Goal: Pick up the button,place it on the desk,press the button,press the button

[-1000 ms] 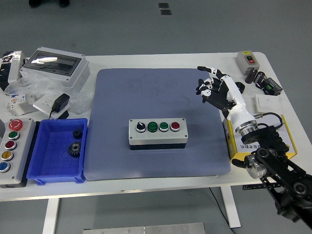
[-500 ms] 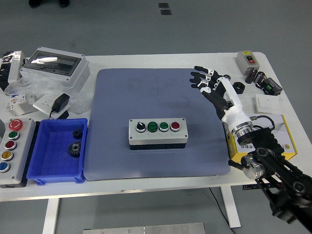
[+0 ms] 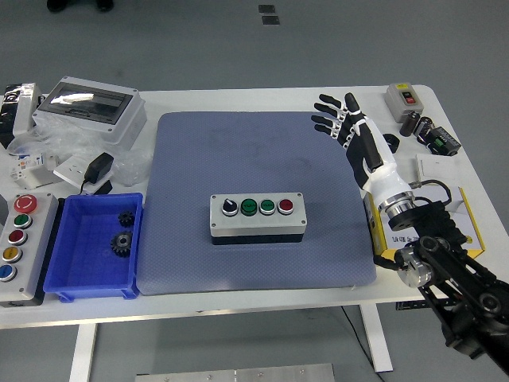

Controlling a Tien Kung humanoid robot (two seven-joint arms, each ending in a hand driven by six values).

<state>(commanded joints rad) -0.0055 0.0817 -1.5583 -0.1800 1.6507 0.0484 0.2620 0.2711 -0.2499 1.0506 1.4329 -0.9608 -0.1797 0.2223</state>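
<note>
Grey button box; blue-grey mat; blue bin.

White table spans the middle of the frame. Blue-grey mat lies at centre. Left: grey enclosure, black adapter, blue bin, grey button station. Right: small switch box, yellow box, white plate.

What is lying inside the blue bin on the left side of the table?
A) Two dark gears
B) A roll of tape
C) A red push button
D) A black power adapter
A: the blue bin holds two dark gears, toothed wheels lying one behind the other near its right wall, and nothing else shows in it.
</note>
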